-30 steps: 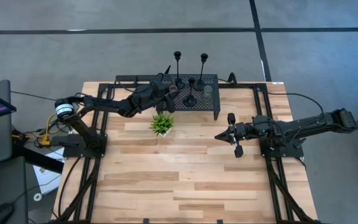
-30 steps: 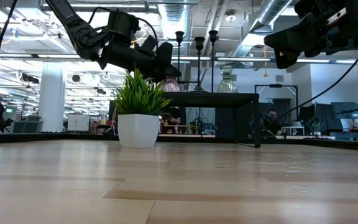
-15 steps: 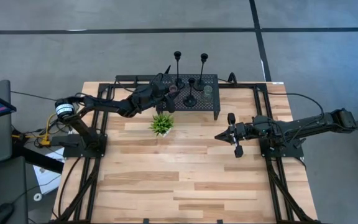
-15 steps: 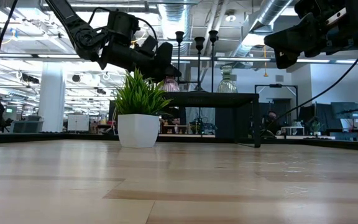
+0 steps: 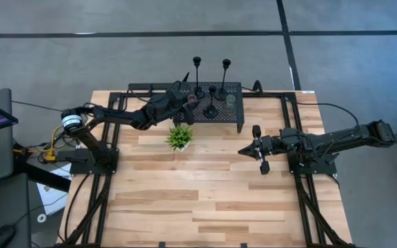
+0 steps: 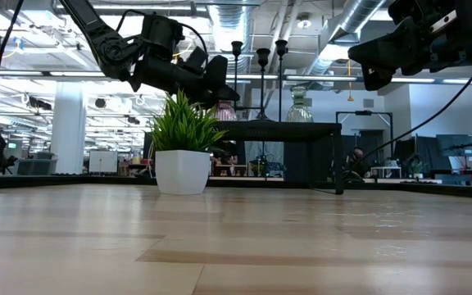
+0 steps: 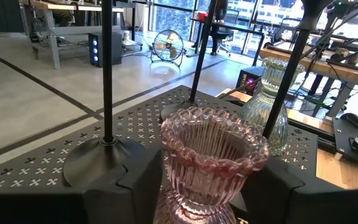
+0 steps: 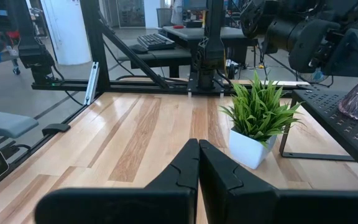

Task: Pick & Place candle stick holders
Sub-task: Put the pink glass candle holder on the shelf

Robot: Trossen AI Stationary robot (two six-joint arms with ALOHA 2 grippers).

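Pink cup (image 7: 213,162) seated on rack (image 7: 55,165), between fingers (image 7: 138,186) of left gripper (image 5: 182,100); whether grip is loosened or firm cannot be told. Black holders (image 5: 211,102) and green cup (image 7: 266,106) stand close behind. Retreat advised straight back, neighbours untouched. Right gripper (image 8: 197,163) closed, empty, parked near plant (image 8: 257,124).
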